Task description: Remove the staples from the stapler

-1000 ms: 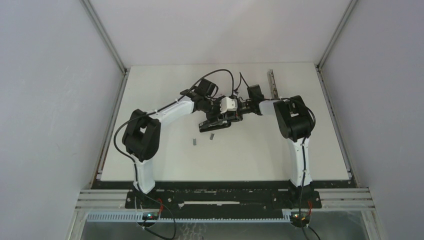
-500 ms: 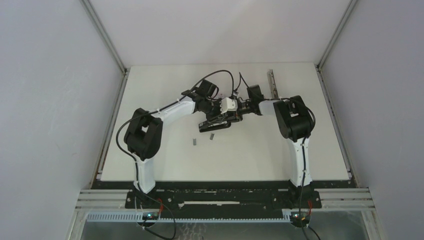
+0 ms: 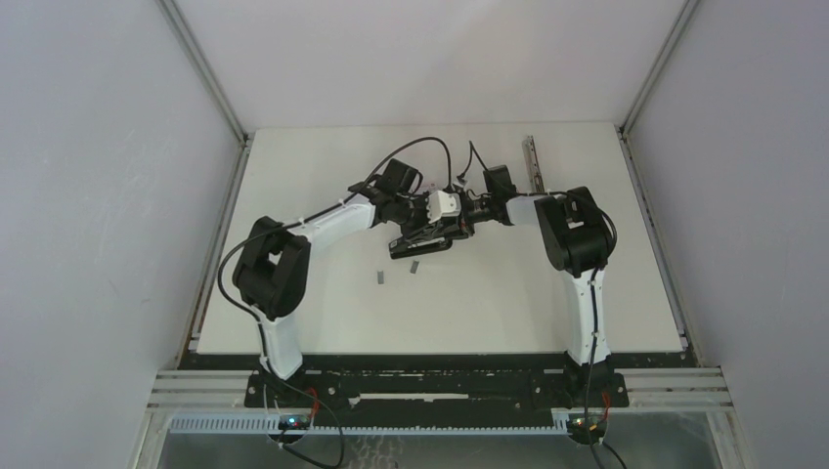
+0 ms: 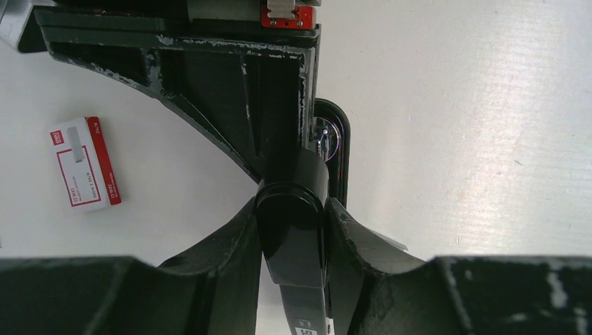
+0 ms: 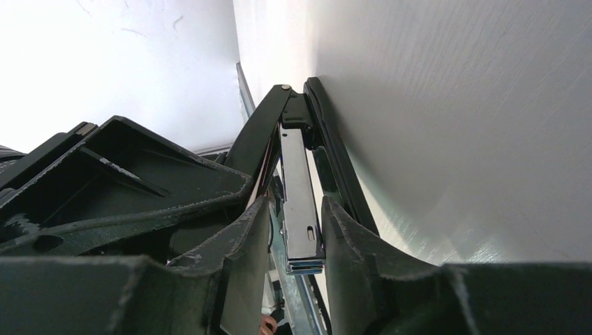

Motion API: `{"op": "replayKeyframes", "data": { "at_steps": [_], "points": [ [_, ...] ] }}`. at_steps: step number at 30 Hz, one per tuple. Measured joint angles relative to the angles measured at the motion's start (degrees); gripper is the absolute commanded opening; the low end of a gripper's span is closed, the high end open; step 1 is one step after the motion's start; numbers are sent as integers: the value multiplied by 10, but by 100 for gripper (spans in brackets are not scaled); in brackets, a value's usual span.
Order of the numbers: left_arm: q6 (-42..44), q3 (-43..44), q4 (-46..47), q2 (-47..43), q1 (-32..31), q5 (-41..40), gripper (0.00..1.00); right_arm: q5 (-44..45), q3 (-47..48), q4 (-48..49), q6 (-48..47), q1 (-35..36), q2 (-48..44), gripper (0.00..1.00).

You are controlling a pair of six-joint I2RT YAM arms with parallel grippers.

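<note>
The left gripper (image 4: 292,227) pinches the black top of the stapler (image 3: 420,244) at mid table. The right gripper (image 5: 293,209) straddles the chrome magazine (image 5: 296,160); whether it clamps it I cannot tell. Two staples (image 3: 379,277) lie on the table (image 3: 508,303), just near of the stapler. A box (image 4: 84,164) lies close by.

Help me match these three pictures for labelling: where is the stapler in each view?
Top external: the stapler is at picture centre, on the table.
Left wrist: the stapler is at lower centre, its black top between the fingers.
Right wrist: the stapler is at centre, its chrome magazine between the fingers.
Shared landmark: the white table shows in all three.
</note>
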Motion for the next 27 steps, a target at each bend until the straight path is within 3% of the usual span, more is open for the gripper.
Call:
{"op": "replayKeyframes", "data": {
  "at_steps": [7, 27],
  "points": [
    [-20, -21, 31, -12, 3, 1, 28, -2, 0, 4, 14, 0, 0, 41],
    [-98, -68, 90, -40, 14, -8, 29, -6, -2, 62, 74, 12, 10, 41]
  ]
}}
